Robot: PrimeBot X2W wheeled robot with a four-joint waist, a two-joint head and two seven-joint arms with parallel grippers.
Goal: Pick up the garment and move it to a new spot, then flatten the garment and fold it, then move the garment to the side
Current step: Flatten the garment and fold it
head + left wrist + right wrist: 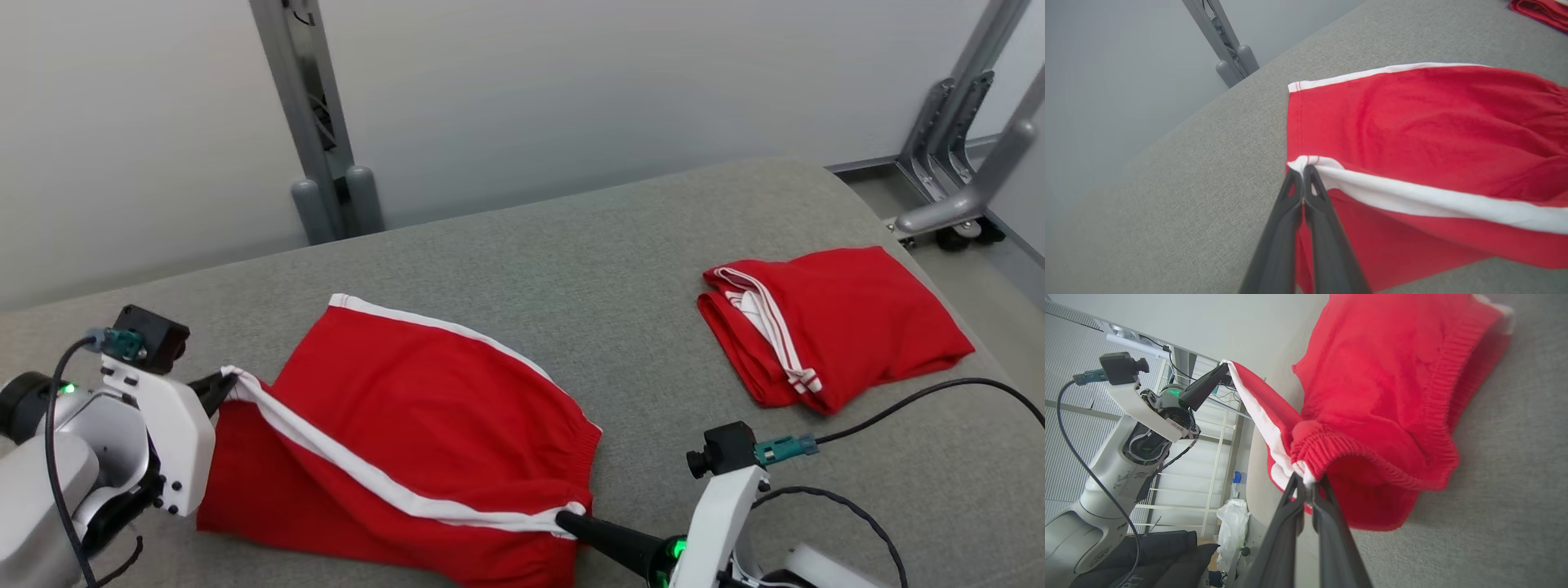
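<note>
Grey fabric-topped table (620, 269) against a pale wall; metal post (314, 122) stands behind its far edge.

Head view: the garment (424, 408), red shorts with white trim, sits on the near left part of the table. Its far half lies flat and its near edge is raised. Left gripper (224, 382) is pinched onto the hem corner at the garment's left end. Right gripper (567, 518) is pinched onto the opposite end beside the waistband (584, 445). The white stripe (351, 465) runs between the two grips. A folded red garment (841, 327) lies well apart, on the table's right side.

Left wrist view: the two fingers (1290, 212) are pressed together, tips clamped on the white hem corner. Red cloth hangs below the stripe; the far leg panel rests flat on the table.

Right wrist view: the fingers (1331, 539) are closed on the stripe end at the ribbed waistband, which is bunched there. The lower fold touches the table. Across the frame, the left gripper holds the other corner, with the edge spanning between them.
</note>
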